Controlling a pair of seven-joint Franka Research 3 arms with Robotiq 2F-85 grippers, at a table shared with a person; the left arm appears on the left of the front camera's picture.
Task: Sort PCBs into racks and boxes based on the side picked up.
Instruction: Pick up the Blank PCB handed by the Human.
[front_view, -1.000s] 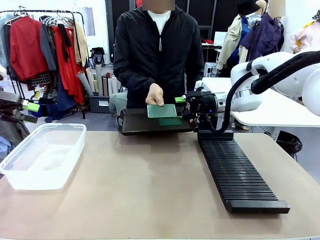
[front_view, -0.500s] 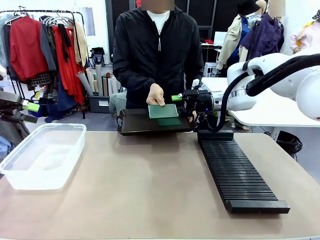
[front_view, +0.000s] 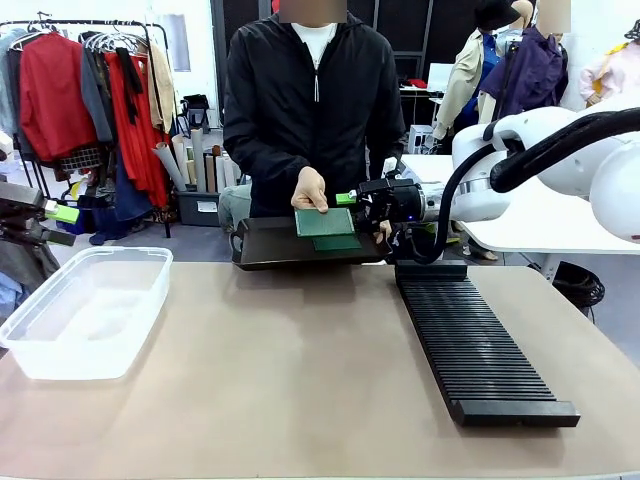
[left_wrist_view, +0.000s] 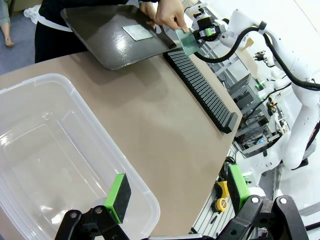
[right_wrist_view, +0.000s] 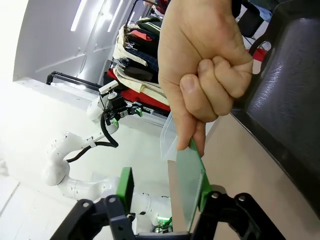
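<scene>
Beyond the worktop's far edge, a clothes rack crammed with red and grey garments stands far left. Rolled tubes lean beside it on grey floor. A white table sits right.

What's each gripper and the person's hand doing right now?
Left gripper: open, holding nothing.
Right gripper: open around the PCB, one pad short of it.
Person's hand: pinching that PCB.
</scene>
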